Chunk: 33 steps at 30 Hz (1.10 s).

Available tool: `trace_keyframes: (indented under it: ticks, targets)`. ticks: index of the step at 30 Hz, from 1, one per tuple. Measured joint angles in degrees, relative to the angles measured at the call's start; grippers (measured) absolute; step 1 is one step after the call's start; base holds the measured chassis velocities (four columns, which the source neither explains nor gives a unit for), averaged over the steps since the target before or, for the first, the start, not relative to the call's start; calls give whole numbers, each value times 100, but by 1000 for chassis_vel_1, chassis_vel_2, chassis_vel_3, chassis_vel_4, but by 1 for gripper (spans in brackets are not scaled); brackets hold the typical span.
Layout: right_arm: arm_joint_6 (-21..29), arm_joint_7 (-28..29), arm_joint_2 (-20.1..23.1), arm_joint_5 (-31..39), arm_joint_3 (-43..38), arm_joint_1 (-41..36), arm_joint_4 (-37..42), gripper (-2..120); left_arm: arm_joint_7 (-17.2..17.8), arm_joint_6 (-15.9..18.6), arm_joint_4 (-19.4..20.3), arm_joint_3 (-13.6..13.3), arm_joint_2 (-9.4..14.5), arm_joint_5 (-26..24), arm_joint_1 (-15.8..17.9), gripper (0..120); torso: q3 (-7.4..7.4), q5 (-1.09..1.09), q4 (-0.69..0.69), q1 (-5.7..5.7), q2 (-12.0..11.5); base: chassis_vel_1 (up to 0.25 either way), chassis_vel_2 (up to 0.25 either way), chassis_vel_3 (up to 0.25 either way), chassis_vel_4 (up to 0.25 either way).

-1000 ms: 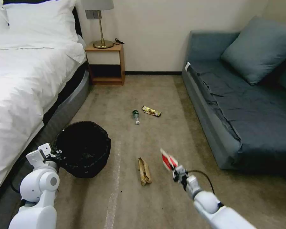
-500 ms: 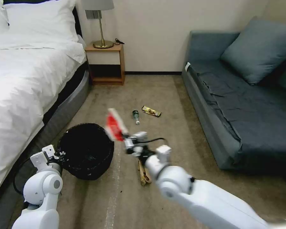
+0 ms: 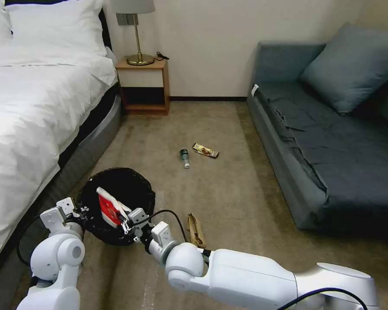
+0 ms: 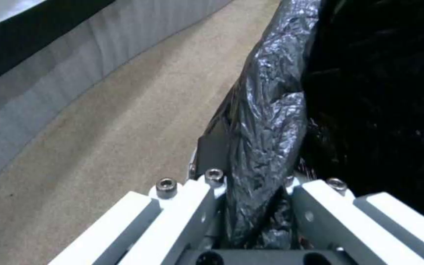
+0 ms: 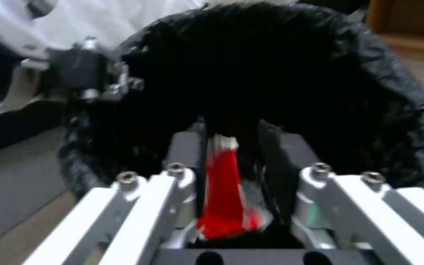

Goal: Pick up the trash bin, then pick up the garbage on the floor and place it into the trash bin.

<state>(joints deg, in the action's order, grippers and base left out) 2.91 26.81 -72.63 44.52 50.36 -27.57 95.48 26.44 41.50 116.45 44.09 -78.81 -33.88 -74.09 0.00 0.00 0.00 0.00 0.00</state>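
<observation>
A bedroom with beige carpet floor (image 3: 228,193), between a bed and a sofa. The left gripper (image 4: 251,206) grips the trash bin (image 3: 136,183) by its bag-covered rim at near left. The right gripper (image 3: 126,224) releases the red-and-white carton (image 3: 109,208) over the bin's opening, fingers opening. The paper strip (image 3: 196,230), green bottle (image 3: 184,157) and snack wrapper (image 3: 205,150) lie on the carpet.

crinkled glossy black plastic bag (image 4: 266,110), matt short-pile carpet (image 3: 228,189)
</observation>
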Motion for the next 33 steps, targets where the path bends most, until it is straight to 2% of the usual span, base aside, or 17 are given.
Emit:
trace_keyframes:
  ticks: [2,3,6,7,9,12,13,14,16,17,18,21,25,29,33]
  targets:
    - [1,2,23,-39,-103,-11,3,38,1,2,-7,-16,-17,14,7,2,0,0,0,0,0,0,0,0,0]
    - [1,2,23,-39,-103,-11,3,38,1,2,-7,-16,-17,14,7,2,0,0,0,0,0,0,0,0,0]
    - [40,25,70,-177,-559,-97,233,53,0,2,-34,-29,-30,23,27,2,0,0,1,0,0,0,0,0,0]
    - [40,25,70,-177,-559,-97,233,53,0,2,-34,-29,-30,23,27,2,0,0,1,0,0,0,0,0,0]
    - [241,123,199,-379,-1122,-203,478,61,-2,3,-62,-29,-24,27,48,2,0,2,2,0,0,0,0,0,0]
    - [653,404,906,-559,-1765,-374,701,75,-6,3,-89,10,36,31,89,2,0,1,1,0,0,0,0,0,0]
    - [653,404,906,-559,-1765,-374,701,75,-6,3,-89,10,36,31,89,2,0,1,1,0,0,0,0,0,0]
    - [804,515,1147,-555,-1864,-446,749,80,-7,3,-92,19,52,29,103,2,0,2,-2,0,0,0,0,0,0]
    - [1372,878,1556,-321,-1997,-695,894,89,-15,2,-110,30,78,16,137,2,0,2,-6,0,0,0,0,0,0]
    - [1372,878,1556,-321,-1997,-695,894,89,-15,2,-110,30,78,16,137,2,0,2,-6,0,0,0,0,0,0]
    - [1654,1076,1642,-117,-2008,-840,921,95,-18,0,-120,31,78,14,145,2,0,2,-5,0,0,0,0,0,0]
    - [1963,1318,1633,168,-1944,-1094,813,99,-18,-5,-137,29,60,21,150,2,-1,1,0,0,0,0,0,0,0]
    - [2027,1425,1417,390,-1630,-1274,378,100,-17,-10,-144,26,39,33,148,2,-1,2,0,0,0,0,0,0,0]
    - [1901,1405,1126,393,-1282,-1278,-239,100,-19,-13,-144,44,35,36,123,2,-1,1,0,0,0,0,0,0,0]
    - [1517,1229,701,279,-887,-1128,-1198,100,-20,-17,-90,66,31,38,52,2,0,0,1,0,0,0,0,0,0]
